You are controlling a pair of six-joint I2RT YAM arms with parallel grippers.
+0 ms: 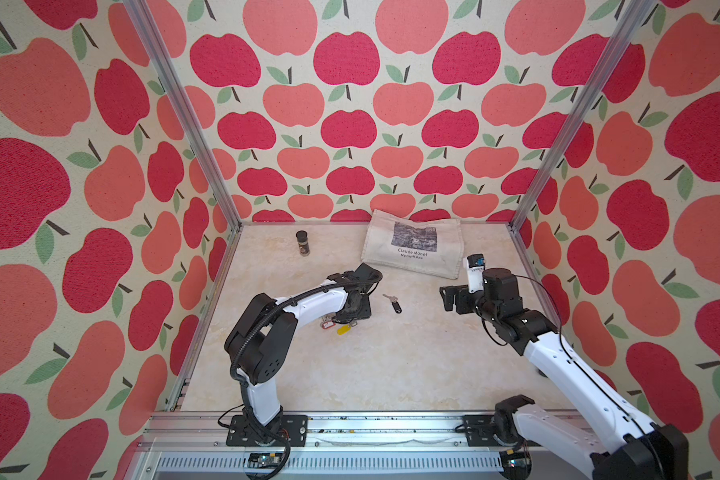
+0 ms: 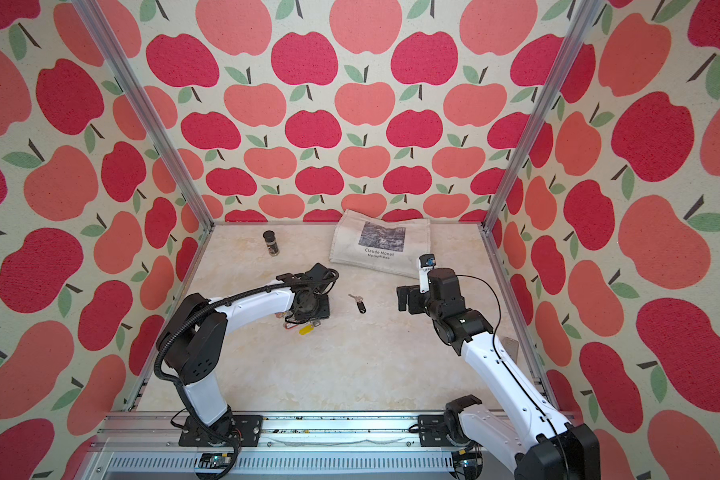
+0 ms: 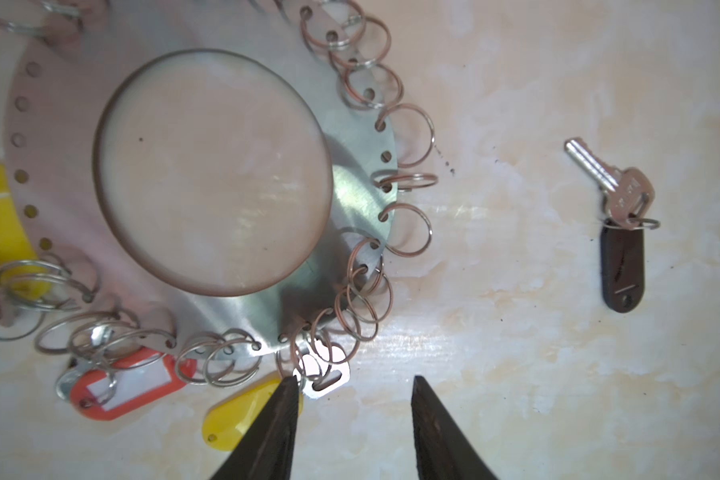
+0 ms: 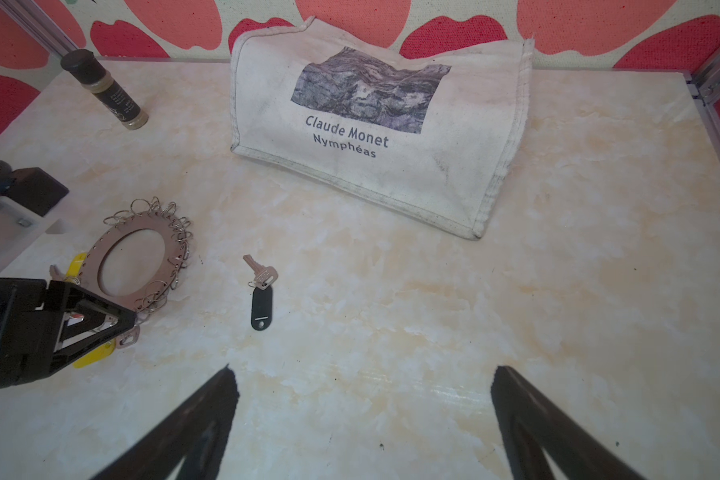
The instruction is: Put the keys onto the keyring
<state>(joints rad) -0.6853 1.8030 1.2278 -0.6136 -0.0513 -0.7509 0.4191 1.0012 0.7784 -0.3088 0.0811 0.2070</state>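
Bench (image 1: 371, 374): pale marbled top carrying everything here.
Tote bag (image 1: 412, 249): cream cloth, lying at the back with its top edge propped against the wall, printed "Claude Monet Nymphéas".
Left claw (image 3: 354, 380): low over the keyring's edge, jaws partway apart with bare bench between the tips and nothing gripped. One tip is right at a flat silver piece hung on a rim ring; I cannot tell if they touch.
Right claw (image 4: 362, 370): jaws wide apart, empty, held above the bench and well apart from the keys.
Keyring (image 3: 354, 195): flat on the bench, mostly under the left wrist in both top views.
Spice jar (image 1: 303, 243): upright, far back.
Keys (image 1: 393, 302): flat on the bench between the two claws, near the keyring but apart, untouched.
Red tag (image 3: 117, 390), yellow tag (image 3: 242, 419): at the keyring's rim.
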